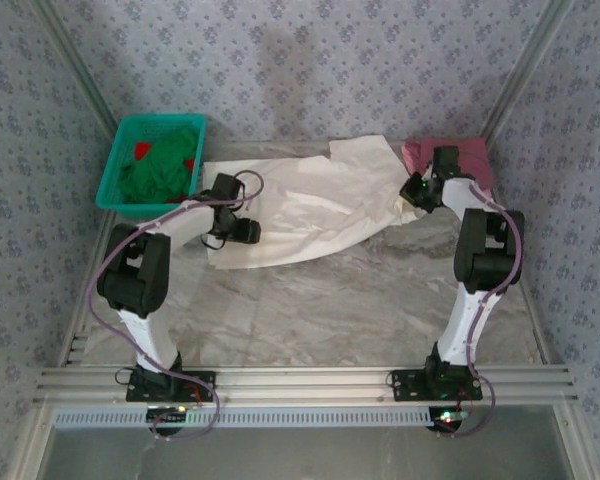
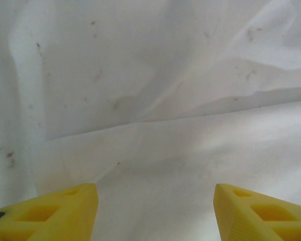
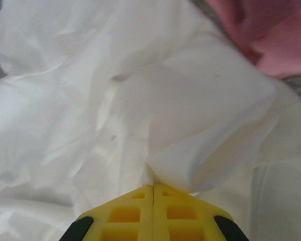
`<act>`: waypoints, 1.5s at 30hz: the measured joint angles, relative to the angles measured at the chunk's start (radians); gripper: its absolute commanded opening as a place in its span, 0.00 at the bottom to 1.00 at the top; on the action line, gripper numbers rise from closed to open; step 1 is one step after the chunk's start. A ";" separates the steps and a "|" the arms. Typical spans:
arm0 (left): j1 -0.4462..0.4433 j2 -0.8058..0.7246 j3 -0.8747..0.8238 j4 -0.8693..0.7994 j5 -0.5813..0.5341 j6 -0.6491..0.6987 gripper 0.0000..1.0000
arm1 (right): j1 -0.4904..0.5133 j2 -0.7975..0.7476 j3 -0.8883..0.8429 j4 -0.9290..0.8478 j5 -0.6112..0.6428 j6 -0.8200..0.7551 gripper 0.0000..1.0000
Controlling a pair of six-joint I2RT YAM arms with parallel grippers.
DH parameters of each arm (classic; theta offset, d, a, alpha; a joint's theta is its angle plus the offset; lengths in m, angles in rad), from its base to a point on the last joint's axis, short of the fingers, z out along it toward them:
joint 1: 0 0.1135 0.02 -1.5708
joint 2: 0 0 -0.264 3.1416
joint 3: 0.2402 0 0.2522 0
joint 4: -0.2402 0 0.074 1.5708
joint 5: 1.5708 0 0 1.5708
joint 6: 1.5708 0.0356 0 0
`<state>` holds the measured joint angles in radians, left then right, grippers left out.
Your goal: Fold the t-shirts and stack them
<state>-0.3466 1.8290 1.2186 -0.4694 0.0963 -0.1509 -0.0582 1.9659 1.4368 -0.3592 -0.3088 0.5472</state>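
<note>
cream shirt [image 1: 300, 215]: rumpled across the upper middle of the top view. Thin and floppy, so I reckon it sags wherever I'm not holding.
pink shirt [image 1: 475, 160]: folded up at upper right.
right gripper [image 3: 154, 188]: fingers pressed together on a cream fold (decent pinch).
left gripper [image 2: 155, 198]: spread wide over cream cloth, holding nothing. I'd go for a hem.

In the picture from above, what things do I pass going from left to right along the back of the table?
teal basket → cream-white t-shirt → pink t-shirt
</note>
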 measured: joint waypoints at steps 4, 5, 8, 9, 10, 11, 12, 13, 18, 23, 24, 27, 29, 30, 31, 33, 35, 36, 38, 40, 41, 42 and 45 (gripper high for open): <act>0.000 -0.018 -0.006 -0.001 -0.004 0.000 0.63 | 0.059 -0.127 -0.006 -0.046 0.036 -0.005 0.00; 0.000 -0.021 -0.007 -0.001 -0.004 0.000 0.63 | 0.069 -0.165 -0.014 -0.052 0.039 -0.004 0.00; 0.000 -0.022 -0.007 -0.002 -0.004 0.000 0.63 | 0.086 -0.275 -0.045 -0.084 0.067 0.006 0.00; 0.000 -0.022 -0.007 -0.003 -0.004 0.000 0.63 | 0.088 -0.313 -0.064 -0.090 0.078 0.014 0.00; 0.000 -0.022 -0.007 -0.003 -0.003 0.000 0.63 | 0.090 -0.360 -0.093 -0.099 0.089 0.023 0.00; 0.000 -0.023 -0.007 -0.005 -0.003 0.000 0.63 | 0.090 -0.409 -0.122 -0.118 0.098 0.032 0.00; 0.000 -0.023 -0.007 -0.006 -0.003 0.000 0.63 | 0.091 -0.449 -0.146 -0.136 0.108 0.044 0.00; 0.000 -0.026 -0.007 -0.007 -0.003 0.001 0.63 | 0.091 -0.499 -0.175 -0.163 0.114 0.058 0.00; 0.003 -0.062 -0.008 -0.026 -0.004 0.008 0.63 | 0.089 -0.706 -0.269 -0.294 0.146 0.099 0.00; 0.009 -0.080 -0.013 -0.032 -0.007 0.012 0.63 | 0.108 -0.875 -0.418 -0.403 0.168 0.146 0.00; 0.011 -0.084 -0.017 -0.033 -0.007 0.012 0.63 | 0.117 -0.907 -0.457 -0.429 0.170 0.158 0.00; 0.013 -0.094 -0.030 -0.036 -0.007 0.011 0.63 | 0.152 -0.997 -0.566 -0.486 0.171 0.203 0.05; 0.013 -0.098 -0.033 -0.043 -0.007 0.011 0.63 | 0.180 -1.058 -0.631 -0.515 0.171 0.235 0.17; 0.013 -0.100 -0.034 -0.045 -0.007 0.011 0.63 | 0.193 -1.091 -0.658 -0.537 0.171 0.251 0.17; 0.013 -0.105 -0.036 -0.047 -0.007 0.011 0.63 | 0.203 -1.115 -0.676 -0.554 0.171 0.264 0.16; 0.013 -0.114 -0.041 -0.053 -0.007 0.011 0.63 | 0.217 -1.154 -0.687 -0.592 0.175 0.282 0.15; 0.013 -0.124 -0.044 -0.055 -0.008 0.011 0.64 | 0.219 -1.164 -0.667 -0.621 0.185 0.283 0.15; 0.013 -0.127 -0.045 -0.056 -0.011 0.011 0.64 | 0.219 -1.158 -0.644 -0.638 0.195 0.276 0.17; 0.013 -0.132 -0.045 -0.058 -0.015 0.011 0.65 | 0.217 -1.126 -0.585 -0.658 0.220 0.251 0.21; 0.013 -0.136 -0.046 -0.061 -0.017 0.008 0.65 | 0.198 -1.082 -0.529 -0.659 0.229 0.217 0.24; 0.013 -0.138 -0.048 -0.062 -0.018 0.007 0.65 | 0.175 -1.059 -0.513 -0.650 0.223 0.198 0.25; 0.015 -0.141 -0.051 -0.062 -0.019 0.003 0.65 | 0.139 -1.035 -0.509 -0.631 0.210 0.179 0.29; 0.020 -0.148 -0.068 -0.065 -0.017 0.000 0.65 | 0.027 -0.953 -0.533 -0.576 0.160 0.133 0.34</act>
<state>-0.3267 1.6806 1.1507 -0.5346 0.0795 -0.1513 -0.0307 1.0134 0.9043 -0.9348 -0.1486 0.6800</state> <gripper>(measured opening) 0.646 0.308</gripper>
